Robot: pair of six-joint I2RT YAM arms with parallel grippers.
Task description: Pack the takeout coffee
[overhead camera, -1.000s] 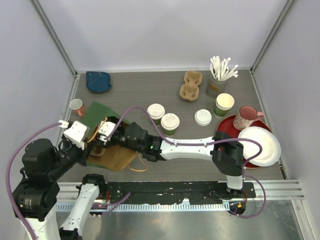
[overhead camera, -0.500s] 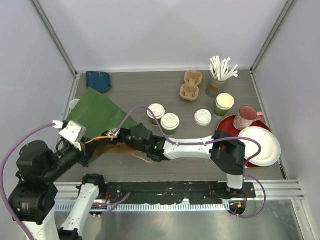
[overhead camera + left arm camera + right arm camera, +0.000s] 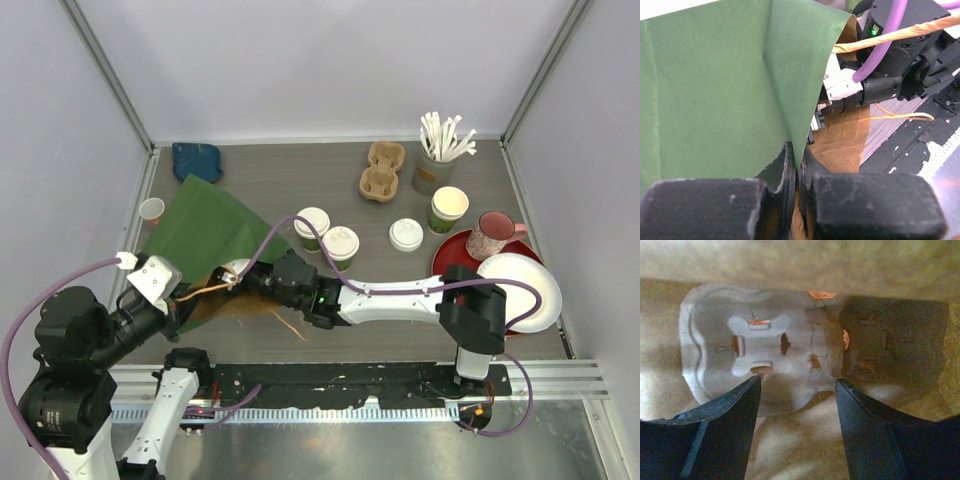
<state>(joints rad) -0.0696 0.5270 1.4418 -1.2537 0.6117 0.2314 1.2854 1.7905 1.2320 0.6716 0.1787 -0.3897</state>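
Standing side by side on the table point(image 3: 290, 180), the two lidded coffee cups point(image 3: 340, 243) wait outside the green paper bag point(image 3: 200, 230), just beside the right arm; the right gripper point(image 3: 797, 385) is inside that bag, jaws wide apart and gripping nothing, over a pulp cup carrier point(image 3: 740, 340) lying on the bag's floor, probably seated there to receive the cups; the left gripper point(image 3: 797, 165) pinches the bag's edge tight, apparently to hold its mouth open.

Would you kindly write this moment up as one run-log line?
left pincer: shut on green bag rim | right pincer: open inside bag, facing pulp carrier | two lidded cups: on table, unpacked
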